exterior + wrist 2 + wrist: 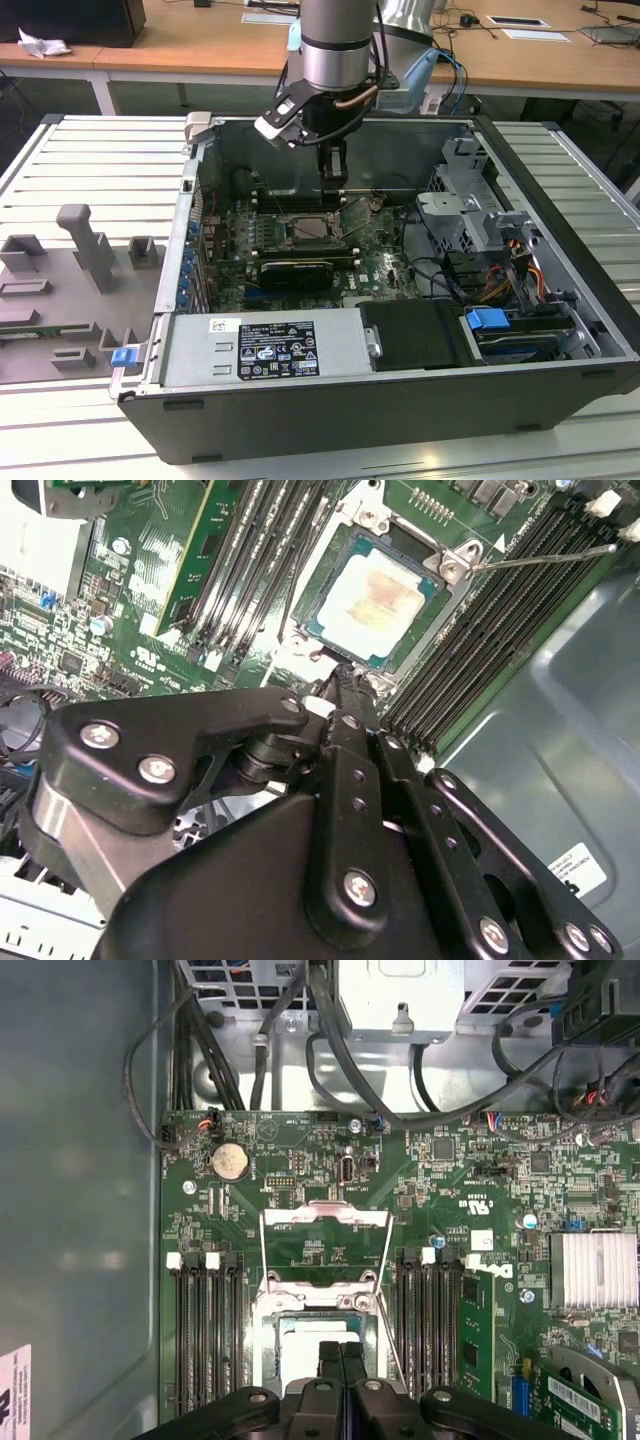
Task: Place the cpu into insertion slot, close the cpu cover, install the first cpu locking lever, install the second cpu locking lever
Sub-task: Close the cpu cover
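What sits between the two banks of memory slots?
In the first wrist view, the insertion slot with the cpu in it, cpu cover swung open; the hand hangs over it.

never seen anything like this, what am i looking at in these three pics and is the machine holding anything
This is a robot arm working inside an open computer case that lies on a slatted metal table. The exterior view is taken from off the arm and sees the whole scene. The two wrist views come from cameras riding on the arm, looking past its black end effector at the green circuit board. The chip, a pale square, already sits in its socket. The thin metal cover is flipped open, not yet closed over the chip. The end effector hangs just above the socket with its fingers shut together, and I can see nothing held.
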Controlling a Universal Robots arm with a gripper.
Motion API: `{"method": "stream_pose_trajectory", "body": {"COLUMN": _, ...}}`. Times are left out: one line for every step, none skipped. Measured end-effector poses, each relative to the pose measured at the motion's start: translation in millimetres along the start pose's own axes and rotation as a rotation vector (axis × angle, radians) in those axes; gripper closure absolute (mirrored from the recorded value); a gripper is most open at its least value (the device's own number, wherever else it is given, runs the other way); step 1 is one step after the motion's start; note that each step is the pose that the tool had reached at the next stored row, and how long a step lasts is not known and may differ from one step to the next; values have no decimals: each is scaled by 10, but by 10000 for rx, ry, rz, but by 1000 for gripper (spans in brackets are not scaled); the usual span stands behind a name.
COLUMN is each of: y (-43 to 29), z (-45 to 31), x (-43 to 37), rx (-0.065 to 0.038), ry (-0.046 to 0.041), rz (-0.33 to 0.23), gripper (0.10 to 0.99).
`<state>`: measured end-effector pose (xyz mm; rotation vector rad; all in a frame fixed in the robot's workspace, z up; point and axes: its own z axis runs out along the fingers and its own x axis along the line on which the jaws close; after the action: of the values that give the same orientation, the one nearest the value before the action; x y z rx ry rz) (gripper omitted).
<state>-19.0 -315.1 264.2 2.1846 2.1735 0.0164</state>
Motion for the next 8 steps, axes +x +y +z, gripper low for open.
{"method": "stream_pose_trajectory", "body": {"y": 9, "z": 1, "x": 0, "rx": 0, "ry": -1, "rz": 1, "gripper": 980}}
{"method": "stream_pose_trajectory", "body": {"y": 21, "z": 1, "x": 0, "rx": 1, "ry": -3, "rz": 1, "gripper": 980}}
{"method": "stream_pose_trajectory", "body": {"y": 29, "z": 2, "x": 0, "rx": 1, "ry": -4, "rz": 1, "gripper": 980}}
{"method": "stream_pose_trajectory", "body": {"y": 41, "z": 2, "x": 0, "rx": 3, "ry": -3, "rz": 0, "gripper": 980}}
{"method": "stream_pose_trajectory", "body": {"y": 49, "z": 2, "x": 0, "rx": 4, "ry": -3, "rz": 1, "gripper": 980}}
{"method": "stream_pose_trajectory", "body": {"y": 64, "z": 3, "x": 1, "rx": 4, "ry": -3, "rz": 1, "gripper": 980}}
{"method": "stream_pose_trajectory", "body": {"y": 73, "z": 4, "x": 1, "rx": 4, "ry": -3, "rz": 0, "gripper": 980}}
{"method": "stream_pose_trajectory", "body": {"y": 82, "z": 4, "x": 1, "rx": 5, "ry": -2, "rz": 0, "gripper": 980}}
